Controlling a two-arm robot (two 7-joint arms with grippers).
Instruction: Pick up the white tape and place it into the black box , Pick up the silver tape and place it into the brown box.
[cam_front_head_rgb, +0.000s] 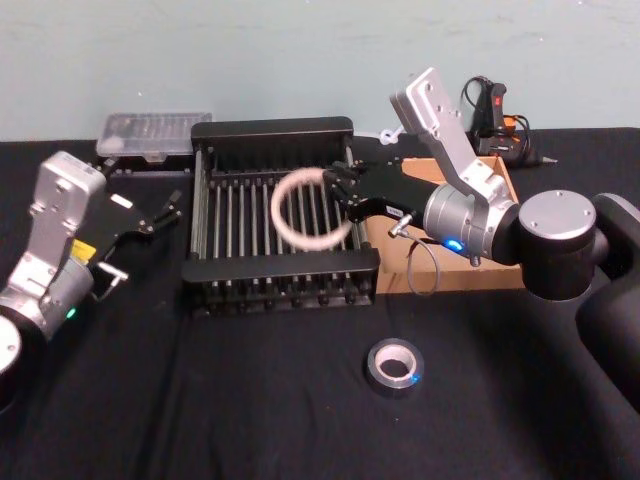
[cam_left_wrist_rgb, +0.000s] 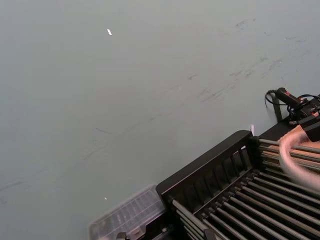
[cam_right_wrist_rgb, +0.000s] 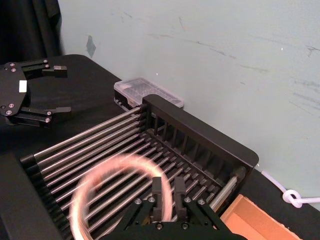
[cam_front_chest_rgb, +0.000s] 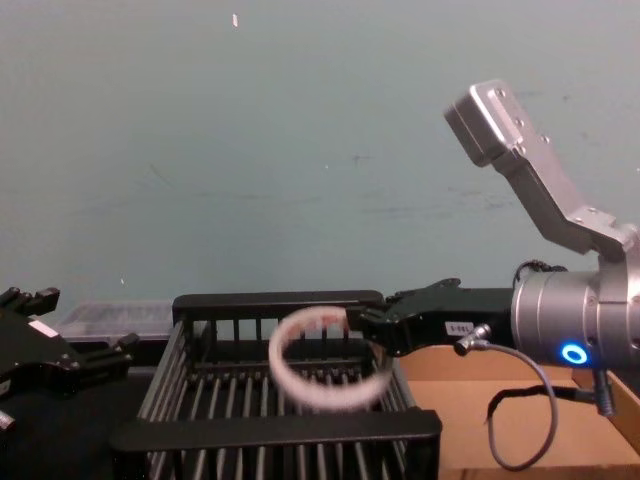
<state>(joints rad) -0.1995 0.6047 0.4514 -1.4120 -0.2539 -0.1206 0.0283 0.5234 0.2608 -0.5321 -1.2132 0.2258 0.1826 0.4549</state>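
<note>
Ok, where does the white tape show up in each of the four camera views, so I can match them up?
Head view: the white tape, held by the right gripper over the black box.
Left wrist view: a blurred arc at the right edge, over the bars.
Right wrist view: low and left of centre, at the gripper's fingers.
Chest view: centre, low.
Shared landmark: the black box.

Right arm extended, left arm parked.
Right gripper (cam_front_head_rgb: 340, 192) pinches the white tape (cam_front_head_rgb: 308, 209) above the black box (cam_front_head_rgb: 270, 132); left gripper (cam_front_head_rgb: 165, 212) sits open beside it.
</note>
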